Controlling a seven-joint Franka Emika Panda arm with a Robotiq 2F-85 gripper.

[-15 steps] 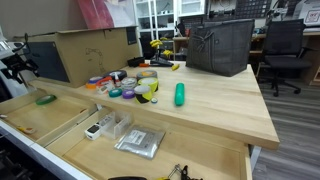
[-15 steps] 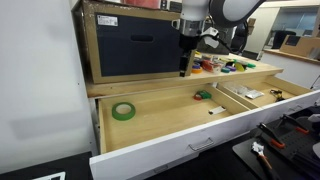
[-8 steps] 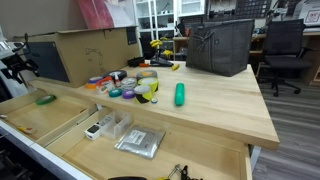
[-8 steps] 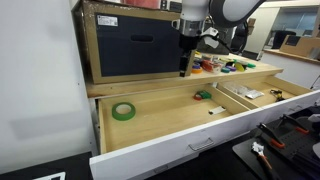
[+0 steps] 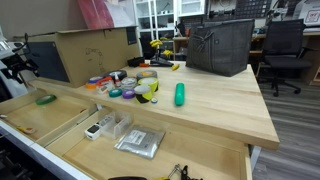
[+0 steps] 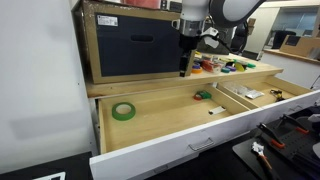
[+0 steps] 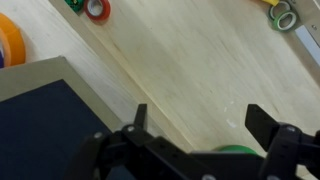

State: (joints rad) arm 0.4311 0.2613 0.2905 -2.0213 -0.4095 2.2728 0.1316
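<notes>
Tape roll [image 6: 123, 110], green, lies flat on the floor of the open drawer [image 6: 160, 128], hole up, so it sits steady. End effector [image 6: 184, 70] hangs above and apart from it, pointing straight down before the dark face of the cardboard box [image 6: 130, 45], at the tabletop [image 6: 150, 86] edge. Fingers are spread wide with nothing between them. The wrist view catches a green rim [image 7: 235, 152] low in the gap. More tape rolls [image 5: 135, 85] cluster farther along the tabletop.
</notes>
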